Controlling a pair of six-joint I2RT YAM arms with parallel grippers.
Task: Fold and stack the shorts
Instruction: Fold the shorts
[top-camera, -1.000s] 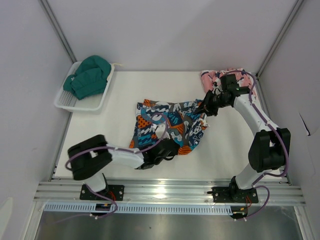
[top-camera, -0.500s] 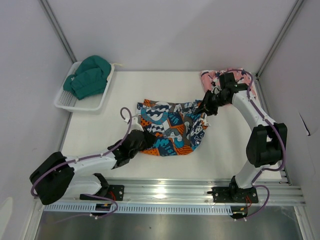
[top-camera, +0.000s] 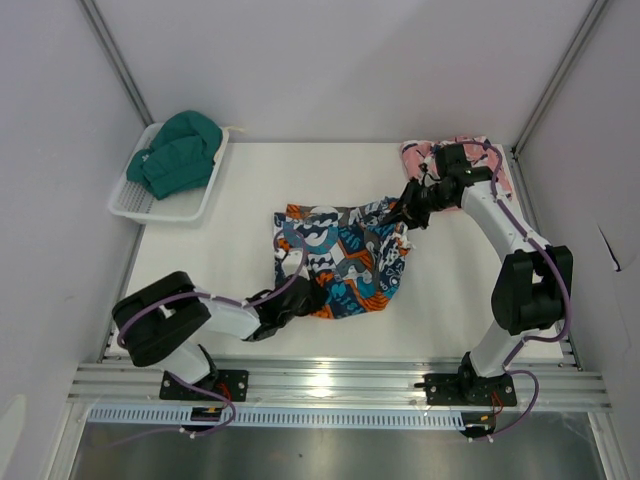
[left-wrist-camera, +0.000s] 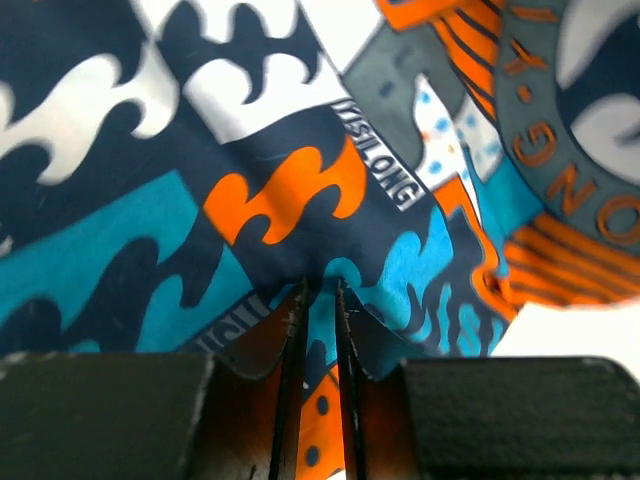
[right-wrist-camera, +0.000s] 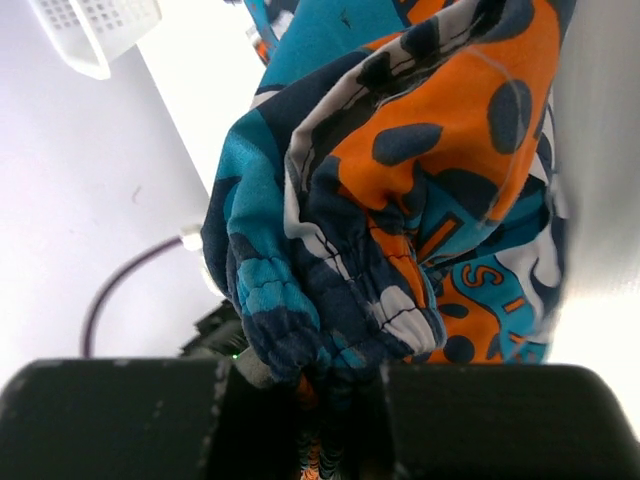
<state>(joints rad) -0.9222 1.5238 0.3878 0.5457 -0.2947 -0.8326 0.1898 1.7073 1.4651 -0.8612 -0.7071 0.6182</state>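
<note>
Cloth of patchwork shorts (top-camera: 345, 250) hides tips of right pincer (top-camera: 404, 214), clamped on it.

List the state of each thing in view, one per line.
Teal, orange and navy patchwork shorts: rumpled, unfolded, pinched at one edge.
Pink shark-print shorts: at the far right corner, partly hidden.
Dark green garment: bunched in the white plastic basket.
Left gripper: slightly open over the patchwork shorts' near edge.
Right gripper: shut on their far right edge.
</note>
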